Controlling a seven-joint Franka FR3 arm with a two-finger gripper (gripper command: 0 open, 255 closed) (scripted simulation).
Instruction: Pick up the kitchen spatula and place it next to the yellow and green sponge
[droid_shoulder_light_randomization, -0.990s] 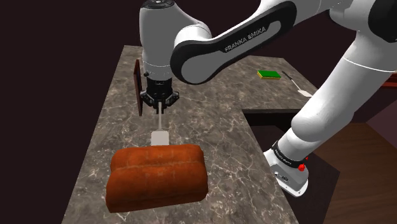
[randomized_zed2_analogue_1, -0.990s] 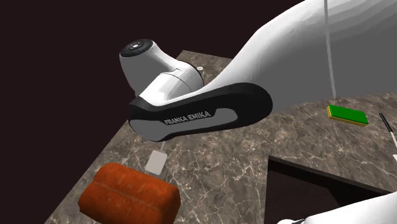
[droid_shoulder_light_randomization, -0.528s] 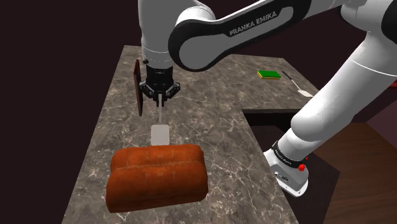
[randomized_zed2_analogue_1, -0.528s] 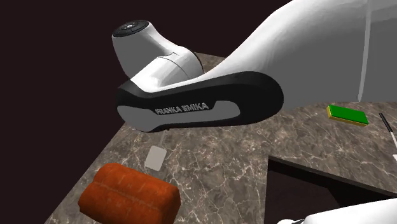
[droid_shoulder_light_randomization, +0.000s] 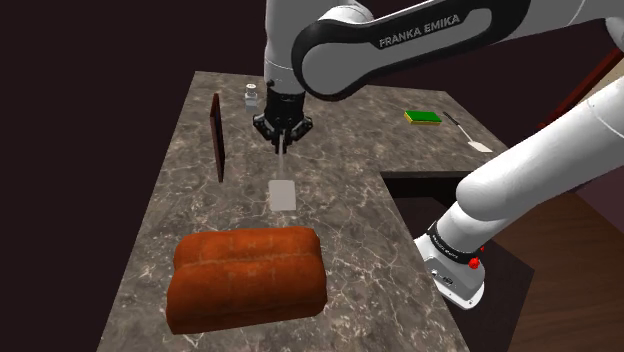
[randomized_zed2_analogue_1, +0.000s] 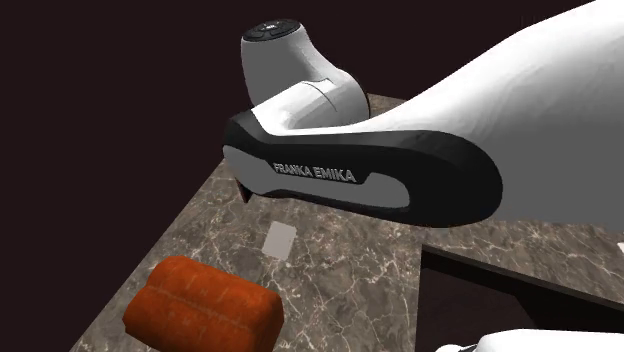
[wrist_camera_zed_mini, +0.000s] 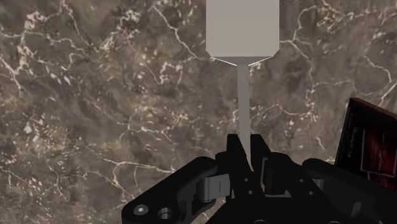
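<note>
Hanging from clamped jaws, spatula (droid_shoulder_light_randomization: 283, 193) (arm (droid_shoulder_light_randomization: 420, 40) lettered FRANKA EMIKA)

Marbled counter (droid_shoulder_light_randomization: 352, 170) with loaf (droid_shoulder_light_randomization: 247, 275), sponge (droid_shoulder_light_randomization: 422, 117)

Kitchen, veined stone countertop (droid_shoulder_light_randomization: 340, 170), bread loaf (droid_shoulder_light_randomization: 248, 275), yellow-green sponge (droid_shoulder_light_randomization: 422, 117)

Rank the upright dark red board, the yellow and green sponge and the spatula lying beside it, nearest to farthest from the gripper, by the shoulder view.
1. Dark red board, upright just left of the gripper in the shoulder view.
2. Yellow and green sponge, far to the right.
3. Lying spatula, right of the sponge, near the counter edge.
</note>
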